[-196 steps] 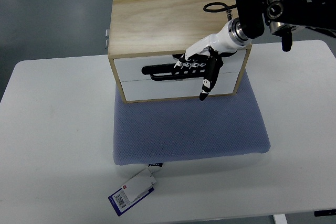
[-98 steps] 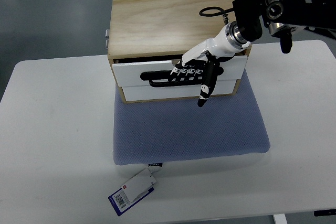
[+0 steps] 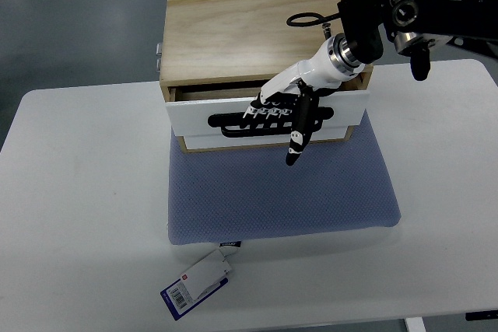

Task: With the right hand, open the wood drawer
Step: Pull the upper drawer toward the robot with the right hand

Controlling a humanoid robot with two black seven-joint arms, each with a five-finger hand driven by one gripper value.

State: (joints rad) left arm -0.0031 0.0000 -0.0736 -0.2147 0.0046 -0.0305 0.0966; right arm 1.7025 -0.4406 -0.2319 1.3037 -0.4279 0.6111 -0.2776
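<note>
A light wood drawer box [image 3: 249, 29] stands at the back of a blue mat [image 3: 280, 192]. Its upper drawer [image 3: 194, 114] has a white front and a long black handle [image 3: 233, 123], and it stands pulled out a few centimetres, showing a dark gap behind the front. My right hand [image 3: 284, 110], white with black fingertips, has its fingers curled over the handle, with the thumb pointing down over the lower drawer front [image 3: 233, 141]. The right arm [image 3: 389, 9] enters from the top right. No left arm shows.
The mat lies on a white table [image 3: 78, 207]. A white and blue barcode tag [image 3: 198, 281] hangs off the mat's front edge. A metal latch [image 3: 158, 56] sticks out on the box's left side.
The upper drawer has slid out toward me from flush with the box to partly open. My right hand has moved with it, down and slightly left, keeping hold of the handle.
</note>
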